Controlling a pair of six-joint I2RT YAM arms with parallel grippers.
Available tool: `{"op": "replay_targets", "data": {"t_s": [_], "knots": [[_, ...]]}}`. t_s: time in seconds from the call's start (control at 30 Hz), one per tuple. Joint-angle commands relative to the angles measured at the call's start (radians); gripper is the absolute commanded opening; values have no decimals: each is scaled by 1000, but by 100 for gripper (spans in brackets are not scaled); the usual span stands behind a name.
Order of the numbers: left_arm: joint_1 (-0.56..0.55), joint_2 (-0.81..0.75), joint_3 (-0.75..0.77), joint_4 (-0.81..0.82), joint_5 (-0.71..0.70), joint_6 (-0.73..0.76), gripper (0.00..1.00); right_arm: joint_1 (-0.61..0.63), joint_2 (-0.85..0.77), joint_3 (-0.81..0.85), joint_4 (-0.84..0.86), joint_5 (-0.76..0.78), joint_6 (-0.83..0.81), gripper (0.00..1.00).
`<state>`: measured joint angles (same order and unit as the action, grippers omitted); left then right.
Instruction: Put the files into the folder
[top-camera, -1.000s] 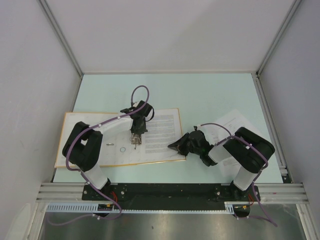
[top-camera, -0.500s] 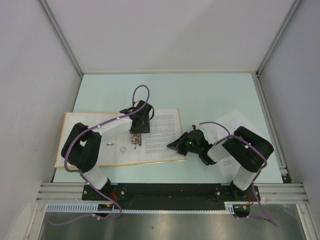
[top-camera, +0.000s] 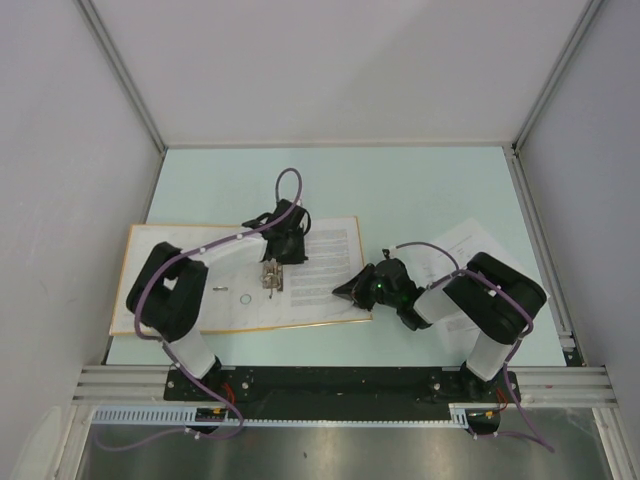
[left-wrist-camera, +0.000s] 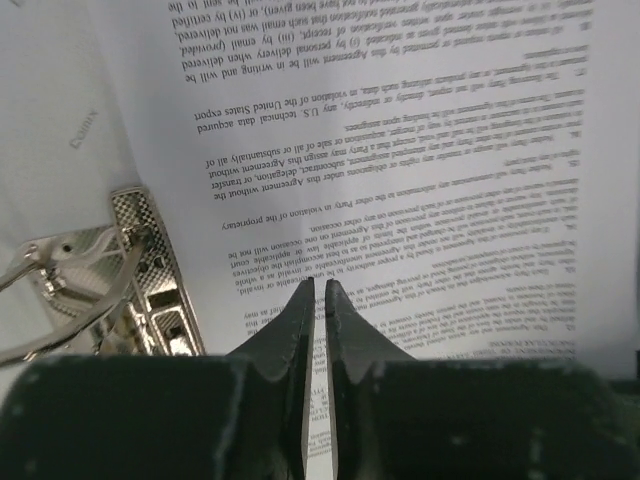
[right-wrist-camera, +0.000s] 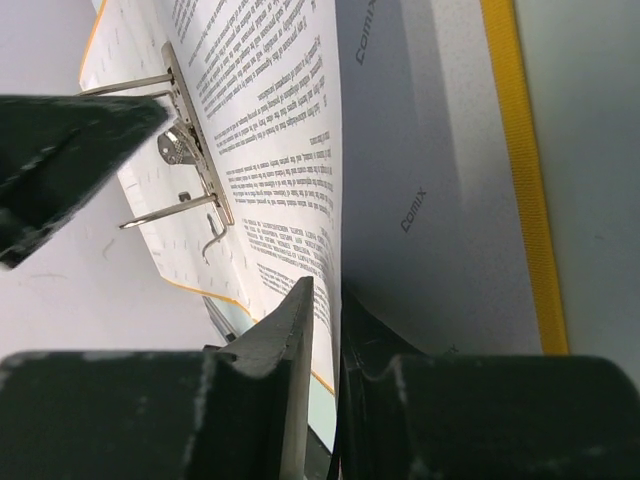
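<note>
The folder (top-camera: 130, 240) lies open on the table, its orange rim (right-wrist-camera: 520, 150) around a pale inside, with the metal ring mechanism (top-camera: 271, 277) at its middle. A printed file sheet (top-camera: 330, 262) lies on the right half. My left gripper (top-camera: 290, 250) hovers over this sheet (left-wrist-camera: 400, 130) just beyond the rings (left-wrist-camera: 140, 270). Its jaws (left-wrist-camera: 320, 283) are shut to a thin slit with nothing between them. My right gripper (top-camera: 345, 292) is at the folder's right edge. There it (right-wrist-camera: 325, 290) is shut on the sheet's raised edge (right-wrist-camera: 270, 130).
More printed sheets (top-camera: 462, 245) lie on the table at the right, partly under my right arm. White walls and metal rails (top-camera: 540, 240) enclose the pale green table. The ring prongs (right-wrist-camera: 165, 210) stand open.
My left gripper has moved off the ring mechanism toward the right; its jaws opened and came together again. My right gripper has stayed at the sheet's edge.
</note>
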<state>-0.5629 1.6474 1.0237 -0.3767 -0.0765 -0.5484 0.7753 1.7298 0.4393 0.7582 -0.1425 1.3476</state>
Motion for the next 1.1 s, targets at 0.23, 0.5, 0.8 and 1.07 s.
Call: {"op": "replay_targets", "data": {"t_s": [0.23,0.5,0.8,1.07], "knots": [[12,135,-27,58,-26,-18,0,15,-68,58,-170,44,-108,44],[12,129,-45,62,-32,-7,0,-4,-375,194,-750,279,-422,86],[-43,-15,87,-30,-14,39,38,-482,-553,259,-1275,311,-728,100],[-276,102,335,97,196,25,54,-834,-671,269,-1382,317,-690,100]]}}
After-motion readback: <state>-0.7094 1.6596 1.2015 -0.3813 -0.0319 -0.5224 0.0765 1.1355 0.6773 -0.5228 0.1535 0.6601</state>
